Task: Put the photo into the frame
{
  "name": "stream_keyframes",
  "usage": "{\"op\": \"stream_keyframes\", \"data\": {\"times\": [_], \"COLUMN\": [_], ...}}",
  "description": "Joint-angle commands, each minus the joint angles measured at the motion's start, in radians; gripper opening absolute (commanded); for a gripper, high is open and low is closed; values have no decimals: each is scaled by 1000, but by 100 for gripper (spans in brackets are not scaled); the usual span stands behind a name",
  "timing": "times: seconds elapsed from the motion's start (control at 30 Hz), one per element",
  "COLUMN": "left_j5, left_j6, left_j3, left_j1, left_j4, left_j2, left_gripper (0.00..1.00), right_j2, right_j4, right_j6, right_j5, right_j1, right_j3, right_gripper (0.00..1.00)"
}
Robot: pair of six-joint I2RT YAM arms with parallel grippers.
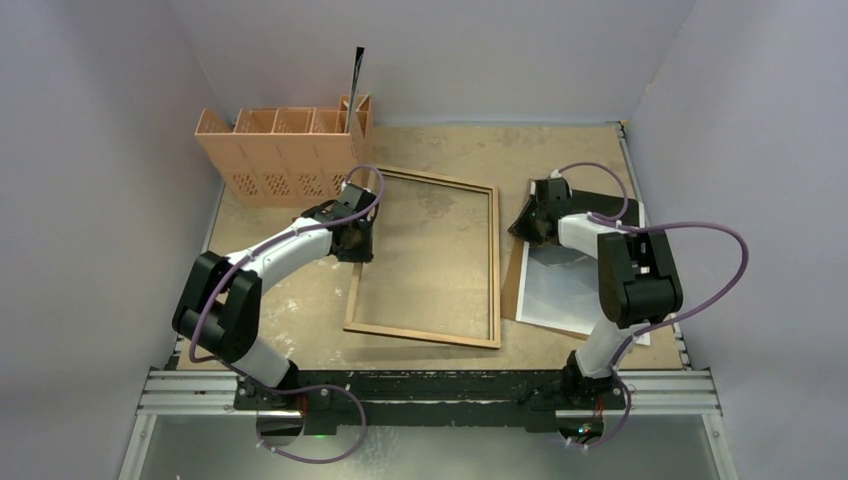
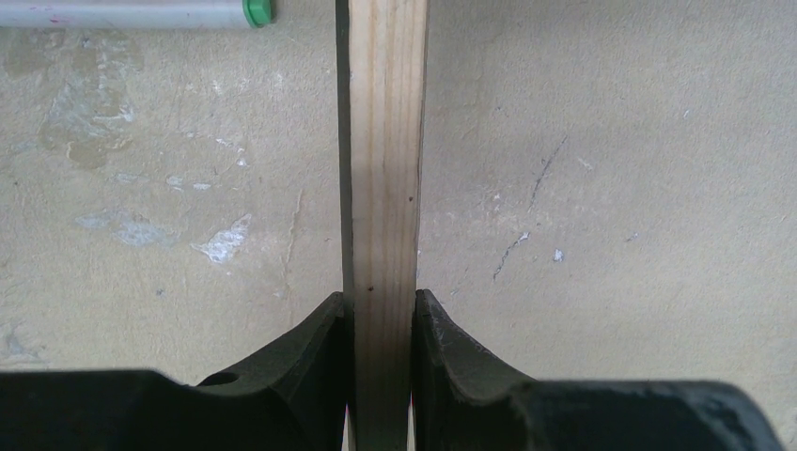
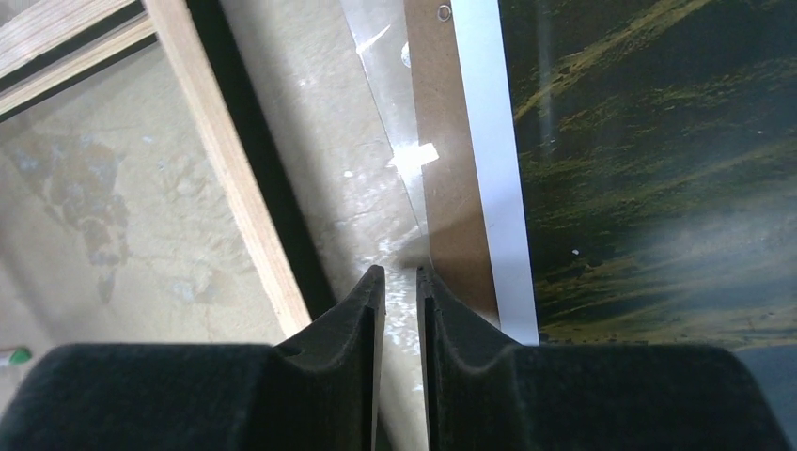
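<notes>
L jaws pinch thin light-wood frame (image 2: 383, 188); R jaws slightly apart, empty, by dark landscape photo (image 3: 658, 141). Risk: R grabs brown backing board (image 3: 449, 188) instead.

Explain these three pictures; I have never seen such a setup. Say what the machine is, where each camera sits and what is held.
This is a robot with two arms bolted to the near edge of a table; each arm ends in a two-finger gripper. The wide picture looks down from above and behind the arms. The other two come from cameras on the wrists, so the dark shapes at the bottom are the fingers. On the table lie a picture frame, back up, and to its right a landscape photo resting on a brown backing board. A peach-coloured rack stands at the back. The left gripper is clamped on one wooden rail of the frame. The right gripper hovers beside the board's edge, fingers slightly apart, holding nothing I can see.
</notes>
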Motion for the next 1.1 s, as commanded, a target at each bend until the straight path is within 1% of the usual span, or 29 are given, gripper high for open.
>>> {"op": "stream_keyframes", "data": {"times": [0.0,0.13,0.2,0.33,0.5,0.53,0.67,0.73,0.83,0.93,1.0,1.07], "left_j5": [33,74,88,120,118,118,72,32,-20,-67,-77,-77], "left_j6": [-18,-19,-15,-15,-12,-14,-30,-38,-48,-53,-49,-46], "left_j3": [12,27,35,36,43,43,50,57,63,71,72,72], "left_j1": [4,4,3,1,1,1,1,1,1,1,1,1], "left_j4": [79,115,133,181,194,195,164,139,107,74,63,53], "left_j2": [7,38,59,102,150,157,165,164,153,140,128,116], "left_gripper": [0,0,0,0,0,2,19,26,34,41,48,52], "right_j2": [6,-32,-54,-126,-201,-213,-250,-259,-252,-232,-216,-196], "right_j4": [-221,-248,-256,-245,-240,-238,-245,-250,-259,-268,-281,-294], "right_j6": [-39,-53,-66,-74,-82,-83,-93,-101,-117,-155,-161,-169], "right_j5": [208,253,249,177,72,59,39,61,109,226,273,318], "right_j1": [-14,-14,-14,-13,-14,-13,-14,-14,-14,-12,-11,-10], "right_j3": [-54,-61,-59,-50,-34,-32,-16,-9,24,85,120,156], "right_gripper": [23,23,23,25,29,31,33,34,34,34,34,34]}}
